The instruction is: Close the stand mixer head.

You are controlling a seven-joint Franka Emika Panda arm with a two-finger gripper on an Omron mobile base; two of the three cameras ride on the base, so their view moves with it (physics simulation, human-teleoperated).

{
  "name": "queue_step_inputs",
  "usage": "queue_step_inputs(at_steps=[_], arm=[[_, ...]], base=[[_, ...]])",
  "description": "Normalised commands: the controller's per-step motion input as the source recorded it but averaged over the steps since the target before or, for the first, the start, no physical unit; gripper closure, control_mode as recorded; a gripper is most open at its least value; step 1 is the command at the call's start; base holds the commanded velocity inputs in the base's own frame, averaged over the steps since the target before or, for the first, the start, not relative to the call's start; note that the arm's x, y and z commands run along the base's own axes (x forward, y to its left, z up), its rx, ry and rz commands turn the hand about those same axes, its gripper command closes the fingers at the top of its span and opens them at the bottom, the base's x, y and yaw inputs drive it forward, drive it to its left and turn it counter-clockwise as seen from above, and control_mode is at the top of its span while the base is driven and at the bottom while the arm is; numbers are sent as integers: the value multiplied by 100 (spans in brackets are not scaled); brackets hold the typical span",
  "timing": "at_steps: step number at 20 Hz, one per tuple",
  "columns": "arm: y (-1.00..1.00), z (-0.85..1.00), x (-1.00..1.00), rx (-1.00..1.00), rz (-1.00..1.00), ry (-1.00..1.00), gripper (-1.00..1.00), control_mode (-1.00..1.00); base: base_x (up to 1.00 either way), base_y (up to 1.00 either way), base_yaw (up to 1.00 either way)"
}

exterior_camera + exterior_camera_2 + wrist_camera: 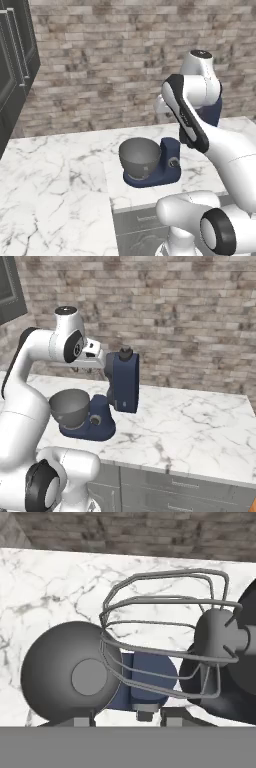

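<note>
Mixer head (124, 382) is seen tilted fully up, standing near vertical above the navy base (92, 426) on the marble counter (190, 426). Grey bowl (70, 406) is seated on the base. Wire whisk (165, 644) is seen close before the hand camera, above the bowl. Gripper is placed against the head's front side; finger spacing cannot be told.

Brick wall (100, 60) at back, white marble counter (200, 426), grey drawers (170, 488) below, dark cabinet (12, 55) at left.
</note>
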Motion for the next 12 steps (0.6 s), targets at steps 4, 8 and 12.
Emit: queue_step_inputs(at_steps=[4, 8, 12], arm=[[-7, 2, -21, 0, 0, -3, -100, -100], [-25, 27, -79, 5, 1, -5, -100, -100], [-57, 38, -87, 9, 3, -8, -100, -100]], base=[[0, 0, 0], [0, 0, 0], [0, 0, 0]])
